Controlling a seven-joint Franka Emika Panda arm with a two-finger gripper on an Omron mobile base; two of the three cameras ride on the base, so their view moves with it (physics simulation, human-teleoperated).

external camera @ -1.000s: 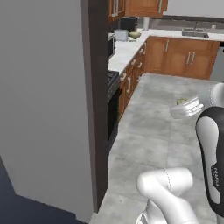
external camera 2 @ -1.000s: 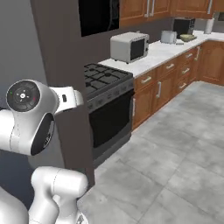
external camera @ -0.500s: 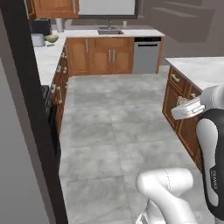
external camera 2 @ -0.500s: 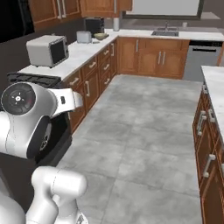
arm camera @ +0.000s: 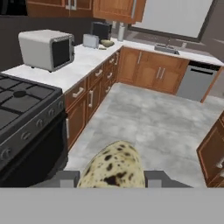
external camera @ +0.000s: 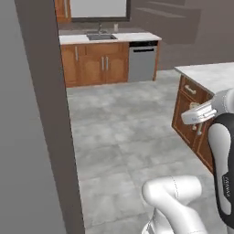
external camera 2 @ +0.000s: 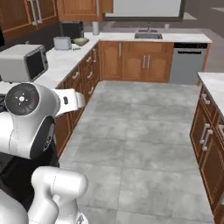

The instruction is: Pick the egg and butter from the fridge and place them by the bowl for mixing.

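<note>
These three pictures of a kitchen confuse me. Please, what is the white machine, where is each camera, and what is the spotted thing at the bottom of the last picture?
The white machine is a robot arm on a driving base. Two cameras ride on that base, behind the arm to its left and right, looking over the grey tiled floor. The third camera sits on the hand and looks along the claw. There, the cream egg with dark speckles sits between the claw's two grey fingertips, so it appears held. Beside the black stove, the white marble counter carries a pale grey microwave, and further back a small bowl.
</note>
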